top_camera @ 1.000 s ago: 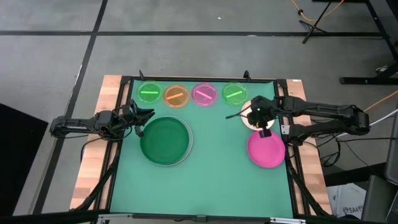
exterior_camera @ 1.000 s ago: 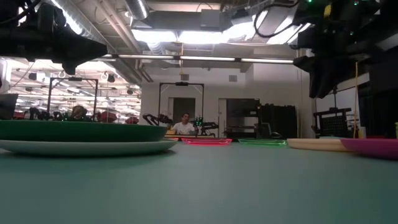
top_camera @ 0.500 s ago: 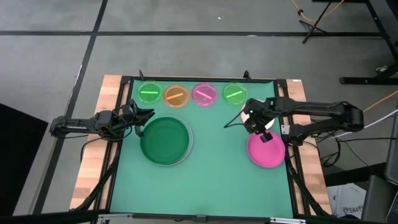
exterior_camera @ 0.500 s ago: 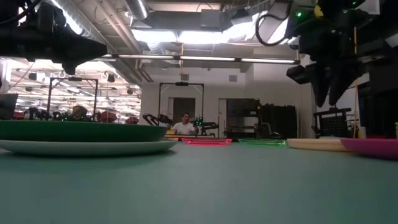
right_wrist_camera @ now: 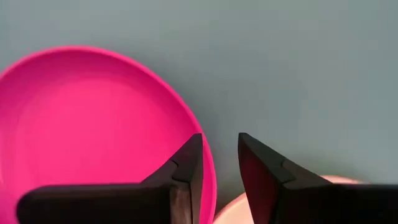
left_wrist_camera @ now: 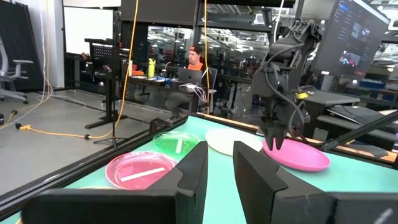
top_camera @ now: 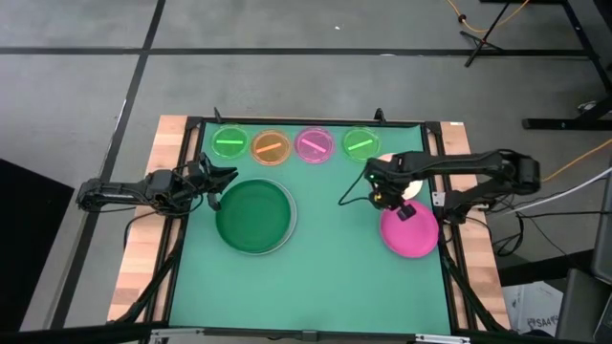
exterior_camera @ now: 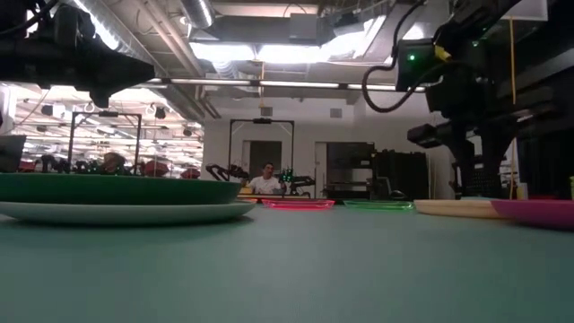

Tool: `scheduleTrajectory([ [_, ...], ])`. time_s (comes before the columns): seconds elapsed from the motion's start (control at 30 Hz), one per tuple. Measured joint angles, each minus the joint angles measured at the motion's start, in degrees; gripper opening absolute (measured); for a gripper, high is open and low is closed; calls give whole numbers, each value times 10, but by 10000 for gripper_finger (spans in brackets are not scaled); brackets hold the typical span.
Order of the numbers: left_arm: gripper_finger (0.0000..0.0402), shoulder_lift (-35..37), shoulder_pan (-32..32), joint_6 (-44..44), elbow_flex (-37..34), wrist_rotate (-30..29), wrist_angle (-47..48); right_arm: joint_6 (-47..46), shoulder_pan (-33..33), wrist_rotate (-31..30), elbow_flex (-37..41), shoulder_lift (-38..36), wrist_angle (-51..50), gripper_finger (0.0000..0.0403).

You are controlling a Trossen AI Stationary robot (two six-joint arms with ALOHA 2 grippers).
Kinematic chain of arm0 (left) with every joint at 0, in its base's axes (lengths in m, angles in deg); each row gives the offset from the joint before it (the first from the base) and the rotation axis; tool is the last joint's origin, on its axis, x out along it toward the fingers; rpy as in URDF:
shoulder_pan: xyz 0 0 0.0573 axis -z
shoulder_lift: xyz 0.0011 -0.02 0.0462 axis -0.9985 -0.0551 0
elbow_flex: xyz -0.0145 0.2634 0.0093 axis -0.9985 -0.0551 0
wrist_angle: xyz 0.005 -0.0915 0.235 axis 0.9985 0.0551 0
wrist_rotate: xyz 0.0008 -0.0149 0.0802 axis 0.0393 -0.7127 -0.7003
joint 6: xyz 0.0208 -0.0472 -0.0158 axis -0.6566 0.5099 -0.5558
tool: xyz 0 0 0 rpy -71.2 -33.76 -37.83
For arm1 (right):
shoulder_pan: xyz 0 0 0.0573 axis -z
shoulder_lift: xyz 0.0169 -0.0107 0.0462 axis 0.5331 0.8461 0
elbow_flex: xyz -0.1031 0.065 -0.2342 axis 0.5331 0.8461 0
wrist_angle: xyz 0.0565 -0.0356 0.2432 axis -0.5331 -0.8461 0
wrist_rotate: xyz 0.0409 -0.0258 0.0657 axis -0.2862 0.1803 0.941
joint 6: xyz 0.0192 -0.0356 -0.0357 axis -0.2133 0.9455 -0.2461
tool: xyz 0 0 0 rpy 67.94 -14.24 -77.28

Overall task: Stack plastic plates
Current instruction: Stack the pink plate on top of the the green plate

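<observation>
Plates: the large dark green plastic plate [top_camera: 253, 215] is lying on the white one at table left; the medium magenta plate [top_camera: 410, 230] is lying right, where the right gripper [top_camera: 386, 196], narrowly parted and empty, is swinging inward to its rim; the left gripper [top_camera: 216, 178], likewise parted and empty, is waiting.

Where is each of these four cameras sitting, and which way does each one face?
High view: overhead, straight down on the table; both arms show.
Low view: at tabletop height, level across; dark green plate on white plate.
Left wrist view: past the left tool to the right arm.
Right wrist view: right tool, straight down.
Shared: all four see the magenta plate.
</observation>
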Motion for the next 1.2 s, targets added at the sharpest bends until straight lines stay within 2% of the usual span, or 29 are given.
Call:
scheduleTrajectory([
  [0.37,70,0,0,0,0,0,0,109,0,0,0,4,-8,89],
  [0.83,70,0,0,0,0,0,0,137,0,-20,0,9,-16,89],
  [1.2,70,0,0,0,0,0,1,154,0,-19,0,68,-15,89],
])
